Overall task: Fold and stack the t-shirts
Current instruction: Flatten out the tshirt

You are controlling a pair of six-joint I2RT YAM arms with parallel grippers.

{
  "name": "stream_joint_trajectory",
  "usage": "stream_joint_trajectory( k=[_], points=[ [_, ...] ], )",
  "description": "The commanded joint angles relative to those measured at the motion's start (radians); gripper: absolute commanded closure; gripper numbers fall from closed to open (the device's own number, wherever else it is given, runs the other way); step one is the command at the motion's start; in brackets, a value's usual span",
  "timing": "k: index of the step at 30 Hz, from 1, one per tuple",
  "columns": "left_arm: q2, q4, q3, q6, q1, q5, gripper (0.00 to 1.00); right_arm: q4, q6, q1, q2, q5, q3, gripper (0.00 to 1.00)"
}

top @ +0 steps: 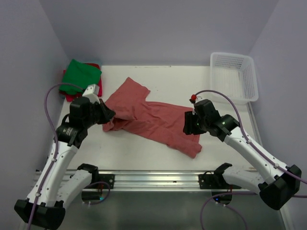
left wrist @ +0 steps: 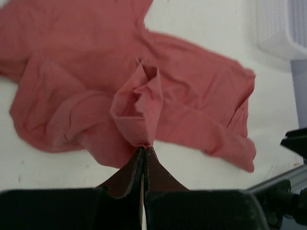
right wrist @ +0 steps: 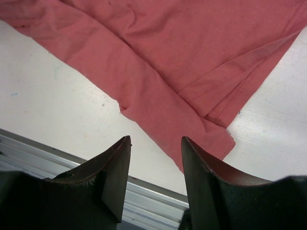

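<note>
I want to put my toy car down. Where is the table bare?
Bare table lies at the back, between the green t-shirt and the basket, and along the front rail. The middle is crowded: the brick-red t-shirt, left claw and right claw.

White plastic mesh basket (top: 250,81) sits at far right corner of my tabletop (top: 144,151), upright, open side up. It is close against right wall; can't tell if touching. Tabletop is white, with faint specks and scuffs toward near edge. Slotted aluminium rail (top: 153,178) runs along near edge. Pale lilac walls (top: 158,28) close back and both sides.
</note>
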Motion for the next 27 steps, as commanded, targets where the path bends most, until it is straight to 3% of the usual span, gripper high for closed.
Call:
stream_joint_trajectory(
  k=[1,4,8,9,11,12,17,22,27],
  points=[
    [-0.078,-0.187,-0.164,-0.094,-0.009,0.09,1.0,0.032,-0.006,0.004,0.026,0.012,0.025,0.5],
    [-0.14,-0.186,-0.293,-0.147,-0.03,0.153,1.0,0.04,-0.007,0.002,0.05,0.008,0.031,0.5],
    [-0.154,-0.215,-0.315,-0.144,-0.055,0.066,1.0,0.038,-0.01,0.002,0.07,0.005,0.043,0.47],
    [-0.152,-0.213,-0.303,-0.144,-0.055,0.043,0.9,0.041,-0.012,0.004,0.072,0.0,0.043,0.46],
    [-0.157,-0.18,-0.299,-0.139,-0.055,0.003,0.81,0.043,-0.006,0.004,0.075,-0.006,0.042,0.43],
    [-0.157,-0.146,-0.298,-0.141,-0.055,-0.017,0.66,0.043,-0.004,0.002,0.077,-0.009,0.04,0.42],
    [-0.109,-0.065,-0.269,-0.138,-0.055,-0.074,0.26,0.038,0.001,0.004,0.066,-0.006,0.026,0.39],
    [-0.085,-0.075,-0.253,-0.127,-0.056,-0.104,0.21,0.027,0.002,0.002,0.043,0.017,0.011,0.38],
    [-0.112,-0.132,-0.322,-0.176,-0.11,-0.083,0.31,0.024,0.001,0.002,0.051,0.021,0.016,0.38]
  ],
)
